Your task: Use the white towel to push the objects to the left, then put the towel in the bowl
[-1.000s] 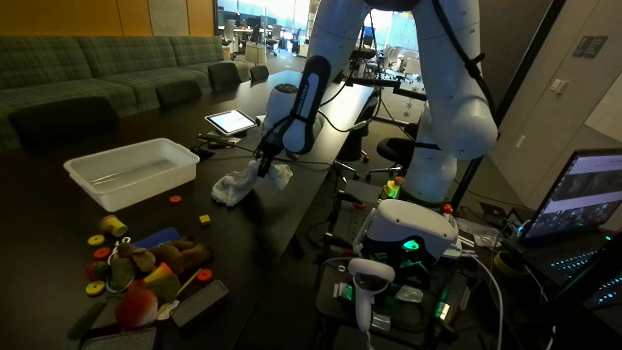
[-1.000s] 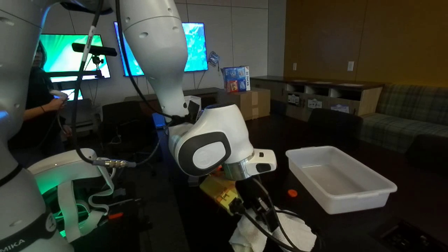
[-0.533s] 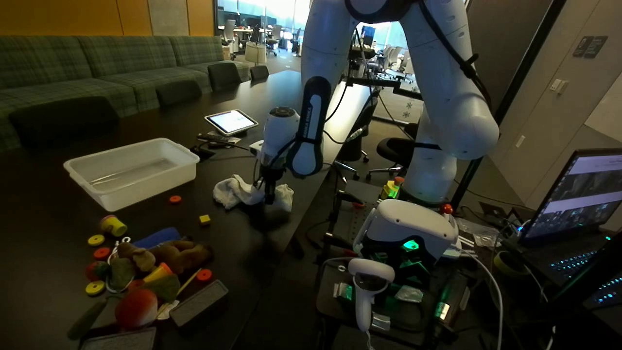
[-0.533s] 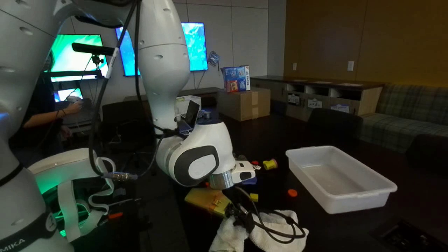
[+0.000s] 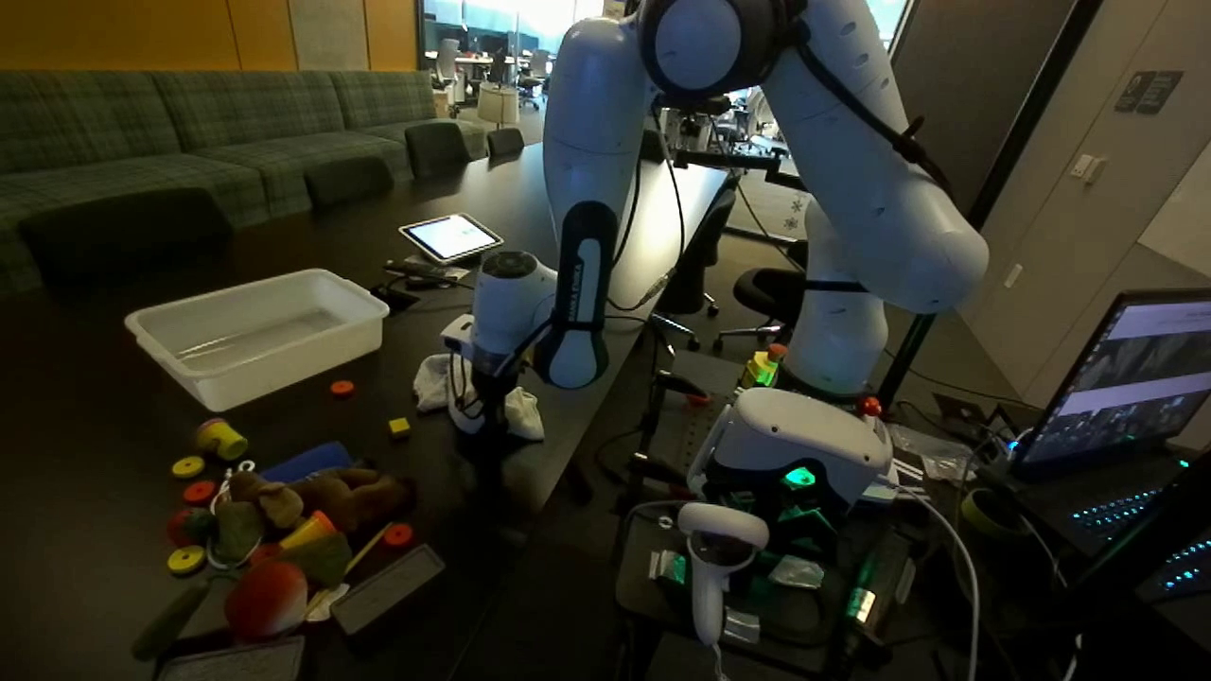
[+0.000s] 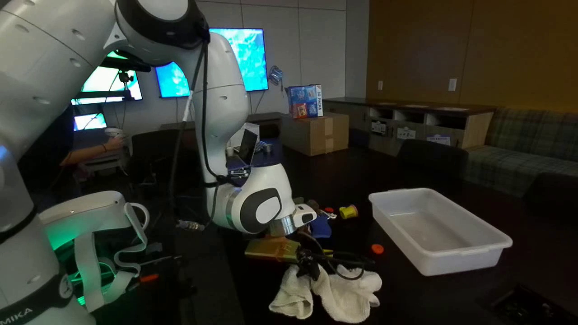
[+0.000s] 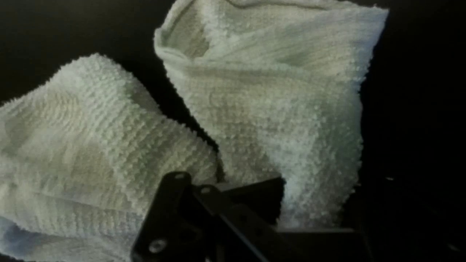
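My hand (image 6: 311,271) is closed, pinching the white towel (image 6: 336,291) near its middle; the cloth drapes in two lobes either side of my grip, lower folds apparently on the counter (image 5: 85,473). Current step, as I judge it: pushing, placement not yet begun. Objects (image 5: 307,532) lie heaped well apart from the hand, a yellow cube (image 5: 399,428) nearer; the bowl (image 6: 456,263) stands apart too. Next move should call for a low sweep toward the heap, cloth leading. Materials: towel nubby terry, limp, creased; bowl smooth plastic, rectangular, flared rim; heap mixes plush-looking and hard-looking, rounded pieces.
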Controlling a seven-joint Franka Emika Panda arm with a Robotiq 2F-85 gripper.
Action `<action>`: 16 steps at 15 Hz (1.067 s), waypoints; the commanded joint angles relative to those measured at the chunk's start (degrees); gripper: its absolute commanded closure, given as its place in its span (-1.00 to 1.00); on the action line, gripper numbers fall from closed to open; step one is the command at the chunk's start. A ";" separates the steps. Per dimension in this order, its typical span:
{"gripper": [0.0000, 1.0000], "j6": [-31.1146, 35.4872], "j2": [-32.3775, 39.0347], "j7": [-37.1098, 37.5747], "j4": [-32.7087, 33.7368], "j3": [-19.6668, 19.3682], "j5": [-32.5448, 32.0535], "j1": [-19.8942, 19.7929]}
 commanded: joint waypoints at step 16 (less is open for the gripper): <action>0.79 4.31 9.73 3.97 20.65 -1.20 0.94 13.56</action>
